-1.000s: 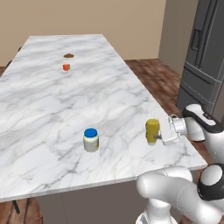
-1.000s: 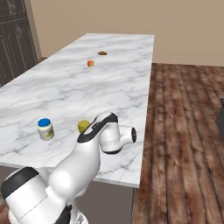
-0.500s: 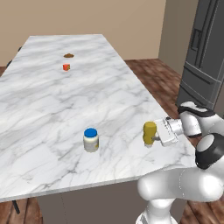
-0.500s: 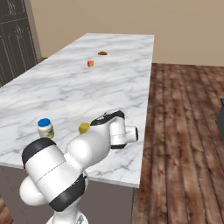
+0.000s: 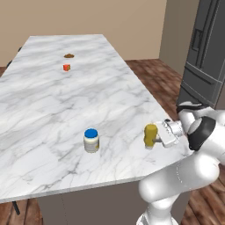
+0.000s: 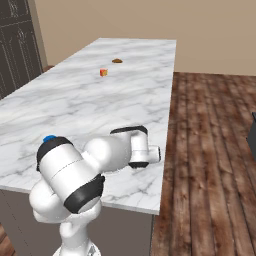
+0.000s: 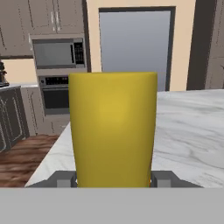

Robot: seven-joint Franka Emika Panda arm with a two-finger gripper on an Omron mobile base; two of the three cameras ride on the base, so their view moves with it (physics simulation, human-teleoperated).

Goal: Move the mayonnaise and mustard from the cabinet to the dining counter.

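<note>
The mustard (image 5: pixel 150 134), a yellow squeeze bottle, stands upright at the right edge of the white marble dining counter (image 5: pixel 52 101), at or just above its surface. My gripper (image 5: pixel 156 138) is shut on it from the right. In the hand view the mustard (image 7: pixel 113 127) sits close up, and a finger (image 7: pixel 162 179) presses against each side of it. The mayonnaise (image 5: pixel 91 139), a white jar with a blue lid, stands alone on the counter to the left of the mustard; its lid (image 6: pixel 49 138) peeks from behind my arm. Brown upper cabinets (image 7: pixel 26 17) show far off; I cannot tell whether one is the task's cabinet.
A small orange cube (image 5: pixel 66 67) and a brown morsel (image 5: pixel 69 56) lie at the counter's far end. A dark fridge (image 5: pixel 206 57) stands to the right, with wood floor (image 6: pixel 210 130) beside the counter. A microwave (image 7: pixel 59 52) and oven are far behind.
The arm has swung its elbow up and drawn nearer the base. The mustard in its grip has sunk slightly toward the counter's near right edge. The mayonnaise has not moved.
</note>
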